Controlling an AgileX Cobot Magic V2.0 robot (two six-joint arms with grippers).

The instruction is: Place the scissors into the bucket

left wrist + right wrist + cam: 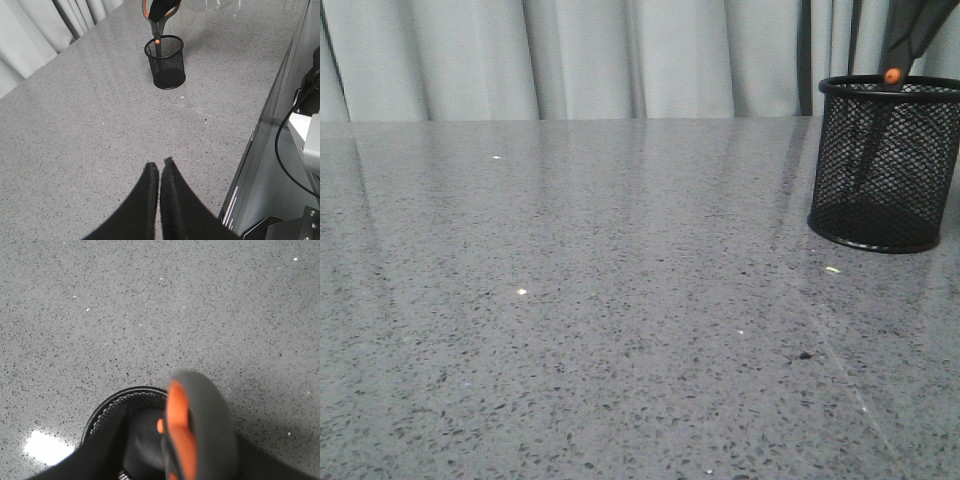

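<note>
Scissors hang blades-down in the bucket, my right claw opening around the handles.

From the front I see the orange pivot dot level with the bucket's rim and the dark blades running down inside the mesh, with the handles sticking up out of the top of the view. The bucket stands upright on the grey speckled table, toward its right side, in front of the pale curtain. My right wrist camera looks down past the blurred grey and orange handle loop into the bucket's mouth. My left claw hangs over the table well apart from the bucket, its two black fingers pressed together on nothing.
</note>
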